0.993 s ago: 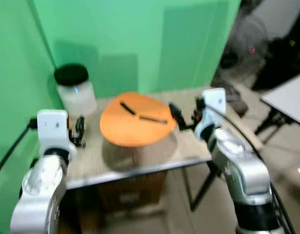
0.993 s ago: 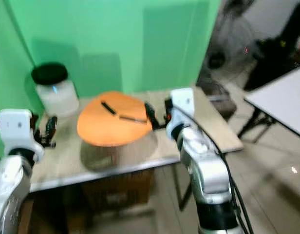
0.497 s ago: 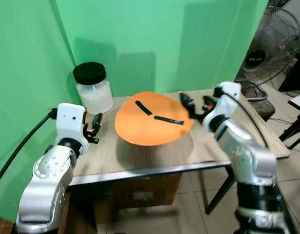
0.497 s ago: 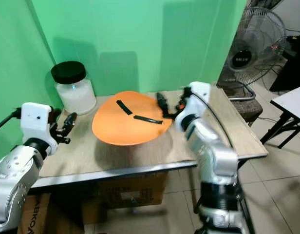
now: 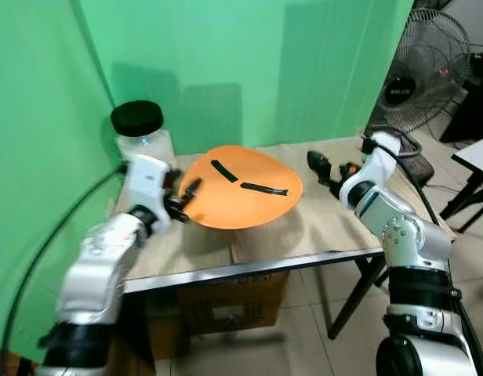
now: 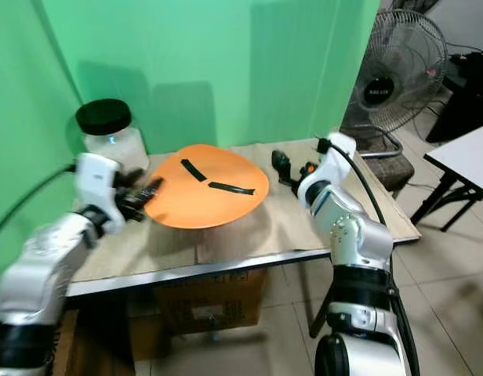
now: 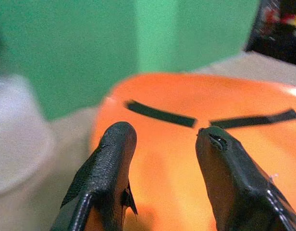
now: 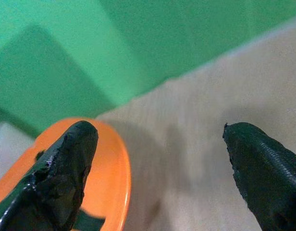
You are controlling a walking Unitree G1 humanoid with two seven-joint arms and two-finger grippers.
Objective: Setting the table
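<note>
An orange plate with two black strips on it sits raised in the middle of the wooden table. My left gripper is at the plate's left rim, open; in the left wrist view its fingers spread over the orange plate. My right gripper hovers a little right of the plate, open and apart from it. Its fingers stand wide in the right wrist view, with the plate's edge beside one of them.
A clear jar with a black lid stands at the table's back left, against the green backdrop. A cardboard box sits under the table. A fan and a white table are at the right.
The camera has shifted. My left gripper has moved right, up to the plate's left rim. My right gripper has drawn away from the plate's right rim.
</note>
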